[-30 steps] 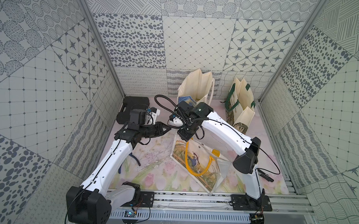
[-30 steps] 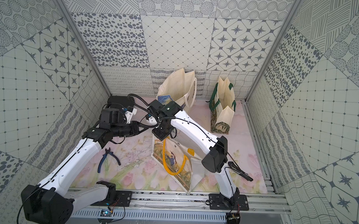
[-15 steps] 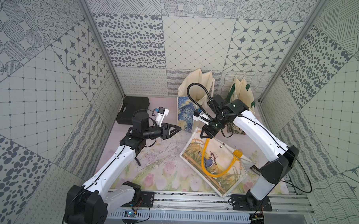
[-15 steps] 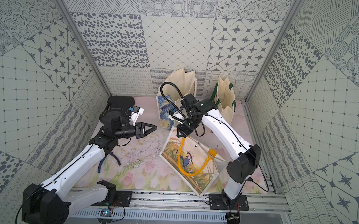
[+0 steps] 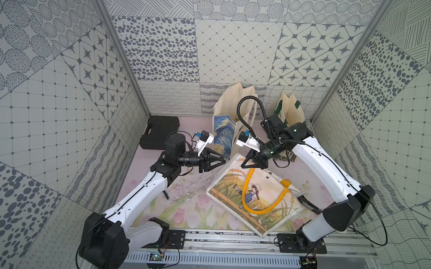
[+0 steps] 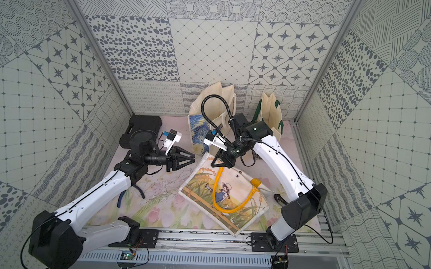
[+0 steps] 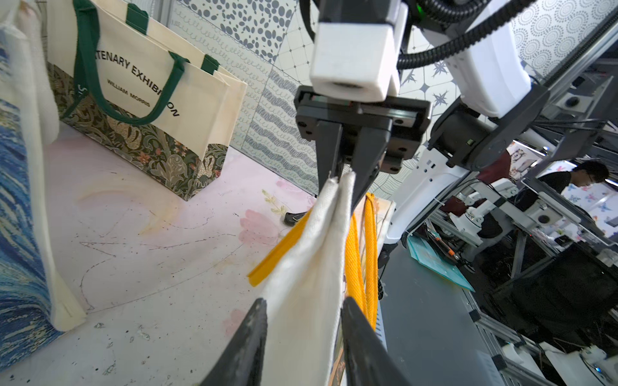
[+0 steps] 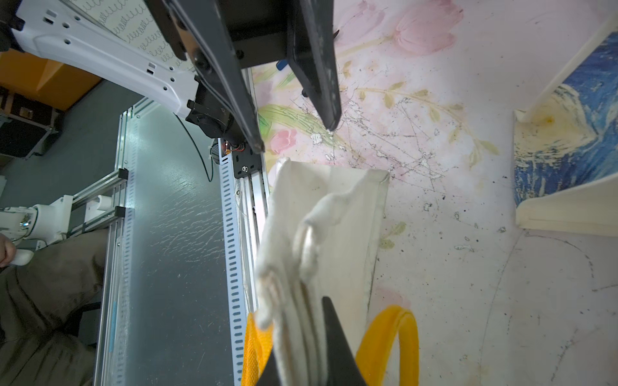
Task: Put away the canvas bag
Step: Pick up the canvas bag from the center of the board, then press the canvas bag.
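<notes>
My right gripper [image 5: 253, 166] is clamped shut on the top hem of the cream canvas bag [image 5: 261, 203] printed with a girl in a field. It pinches the folded fabric between the yellow webbing handles [image 5: 247, 190] and lifts that edge, while the rest of the bag slopes down onto the pink floral table mat [image 5: 182, 212]. My left gripper [image 5: 222, 162] holds nothing: its jaws stand apart, pointing at the bag's raised corner, close to it but apparently not touching. Behind my right wrist stand two other totes, a cream one with a swirling blue painted panel [image 5: 223, 133] and a cream one with green straps and a dark leafy base [image 7: 150, 110]. A black plastic tool case [image 5: 160, 130] sits well off in the back corner. I judge the weak point to be this single narrow pinch. If I haul the bag towards the totes, the limp body will drag on the mat and the hem could slide out of my jaws. The loose handle loops could also snag, or the swinging bag could topple a standing tote. My left jaws sit so near the corner that they could catch it too. A second ago both grippers were together at the bag's top, further towards my left side. Since then the left has let go and opened, and my right arm has carried the bag across, lifting it higher.
</notes>
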Tool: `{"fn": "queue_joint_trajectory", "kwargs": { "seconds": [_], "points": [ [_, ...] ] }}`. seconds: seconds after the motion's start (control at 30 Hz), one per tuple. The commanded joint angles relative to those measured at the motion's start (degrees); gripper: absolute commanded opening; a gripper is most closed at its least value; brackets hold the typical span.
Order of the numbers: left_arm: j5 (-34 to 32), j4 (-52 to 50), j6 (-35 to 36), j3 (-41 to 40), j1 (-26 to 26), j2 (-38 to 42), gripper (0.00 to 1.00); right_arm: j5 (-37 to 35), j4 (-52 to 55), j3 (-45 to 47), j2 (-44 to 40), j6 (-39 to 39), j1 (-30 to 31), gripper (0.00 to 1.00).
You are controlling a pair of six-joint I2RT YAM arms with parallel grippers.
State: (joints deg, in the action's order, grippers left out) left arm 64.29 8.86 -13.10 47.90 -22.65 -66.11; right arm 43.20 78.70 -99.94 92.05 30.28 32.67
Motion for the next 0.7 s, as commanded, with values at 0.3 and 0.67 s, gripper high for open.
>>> {"fn": "queue_joint_trajectory", "kwargs": {
  "seconds": [0.3,0.67],
  "points": [
    [12.52,8.28,0.05,3.36,-2.21,-5.79,0.42,5.87,-0.49,-6.27,4.30,1.80,0.29,0.00],
    [7.37,1.30,6.29,3.50,-3.60,-5.76,0.43,4.80,-2.94,-7.69,5.41,-1.19,0.21,0.00]
  ]
}}
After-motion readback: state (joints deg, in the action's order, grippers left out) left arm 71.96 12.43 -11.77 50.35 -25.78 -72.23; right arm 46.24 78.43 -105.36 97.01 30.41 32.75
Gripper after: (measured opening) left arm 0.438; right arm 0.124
